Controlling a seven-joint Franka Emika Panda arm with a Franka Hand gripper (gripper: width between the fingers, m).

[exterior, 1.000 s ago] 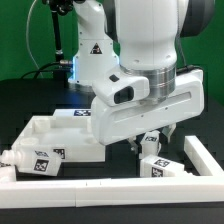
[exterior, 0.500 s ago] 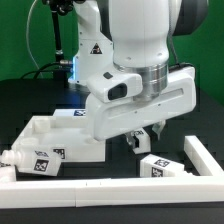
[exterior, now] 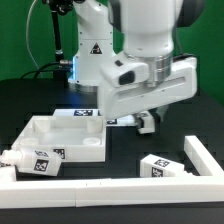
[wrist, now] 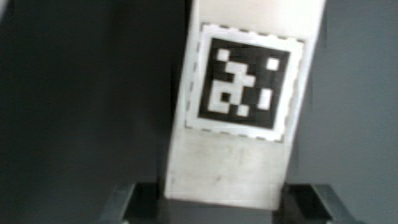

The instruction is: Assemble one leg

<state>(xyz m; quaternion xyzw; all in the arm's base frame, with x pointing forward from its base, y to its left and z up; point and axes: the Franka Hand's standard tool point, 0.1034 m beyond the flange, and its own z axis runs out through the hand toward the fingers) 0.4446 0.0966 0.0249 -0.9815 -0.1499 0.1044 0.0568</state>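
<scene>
Wrist view: my hand (wrist: 217, 203) is clenched on the leg (wrist: 240, 120), tag facing me. Outside, I see it held clear above the counter (exterior: 122, 162), near the tray-like top (exterior: 60, 140); a second leg (exterior: 158, 165) lies below.

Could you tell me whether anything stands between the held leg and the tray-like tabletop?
Nothing visible does. The gripper is shut on the leg, above the table; the tabletop lies lower, toward the exterior view's left, with only bare table between. Another tagged post lies to the exterior view's right, off that path.
</scene>
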